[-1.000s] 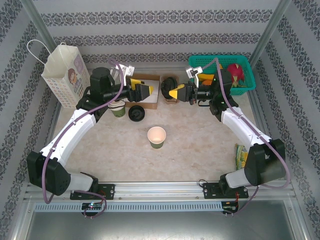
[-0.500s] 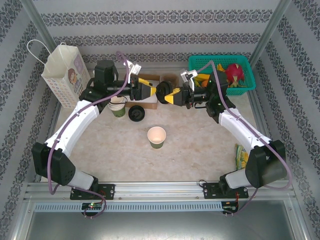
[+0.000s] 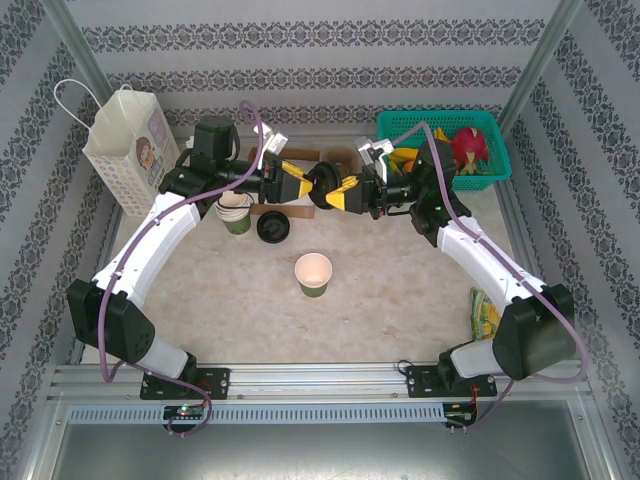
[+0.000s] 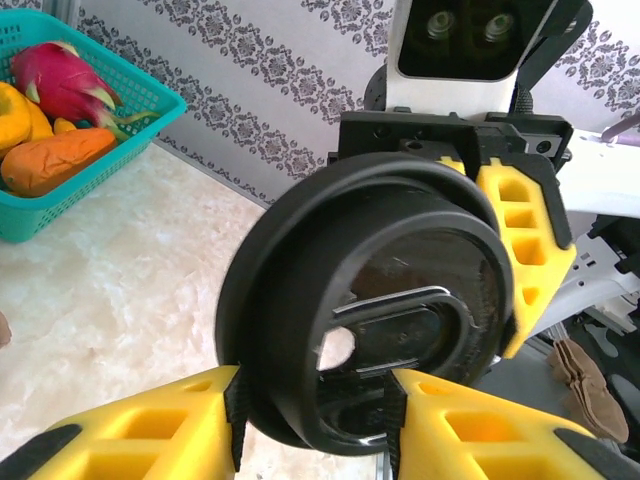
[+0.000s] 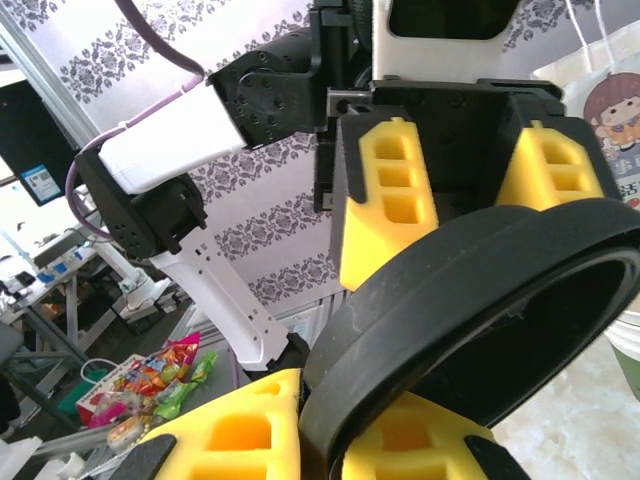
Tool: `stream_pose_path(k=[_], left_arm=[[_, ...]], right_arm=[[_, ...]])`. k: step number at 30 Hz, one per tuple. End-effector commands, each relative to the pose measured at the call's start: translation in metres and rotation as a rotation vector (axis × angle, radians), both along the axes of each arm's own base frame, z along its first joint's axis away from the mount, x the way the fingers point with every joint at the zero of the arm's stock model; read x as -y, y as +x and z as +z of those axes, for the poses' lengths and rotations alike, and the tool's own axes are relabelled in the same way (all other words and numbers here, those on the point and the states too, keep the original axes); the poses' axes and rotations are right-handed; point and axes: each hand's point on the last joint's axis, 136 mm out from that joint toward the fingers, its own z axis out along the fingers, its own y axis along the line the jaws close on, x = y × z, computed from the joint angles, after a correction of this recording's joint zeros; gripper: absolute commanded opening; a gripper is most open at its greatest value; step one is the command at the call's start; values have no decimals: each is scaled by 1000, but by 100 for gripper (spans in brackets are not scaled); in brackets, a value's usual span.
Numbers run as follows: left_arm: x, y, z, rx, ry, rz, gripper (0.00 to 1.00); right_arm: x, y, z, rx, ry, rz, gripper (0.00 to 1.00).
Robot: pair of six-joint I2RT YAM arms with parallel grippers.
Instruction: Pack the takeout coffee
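Lid (image 3: 325, 187) is in the air over the far middle of the table, held by the right gripper, tilted on edge. Its top faces the left wrist camera.

Right gripper (image 3: 338, 190): fingers (image 5: 235, 435) clamped on the lid's rim.
Left gripper (image 3: 310, 184): fingers (image 4: 150, 425) sit either side of the lower rim, still closing, not yet gripping it.

Cup (image 3: 313, 273): green and cream, upright, lidless, mid-table, well apart from the held lid. The inside reads pale; contents can't be told.

Second lid (image 3: 272, 228) lies flat on the table, near side of the left gripper.

Cup stack (image 3: 235, 213) stands just left of the second lid, partly covered by the left arm; count unclear.

Bag (image 3: 130, 150): upright in the far left corner against the wall, handles up. Its inside is not visible.

Basket (image 3: 495, 170): teal, far right corner. It holds a dragon fruit (image 3: 468, 145) plus yellow and orange produce (image 4: 55, 160). The right arm cuts off its left part.

Brown-and-white board (image 3: 300, 208) lies under the grippers, mostly hidden.

Yellow-green packet (image 3: 482, 312) is at the right edge, half behind the right arm; print unreadable.
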Motion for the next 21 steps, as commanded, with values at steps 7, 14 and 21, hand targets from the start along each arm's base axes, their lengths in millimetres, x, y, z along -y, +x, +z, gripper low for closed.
stream_pose_path(k=[7,14,21], left_arm=[[3,-8,9,27,-24,-61,32],[4,-12,13,38,-45,-94,28],[4,-15,14,60,-49,-115,16]], right_arm=[[-3,-20,17,107,24,71,0],[-4,-23,15,110,23,89,0],[-7,-24,10,99,18,100,0]])
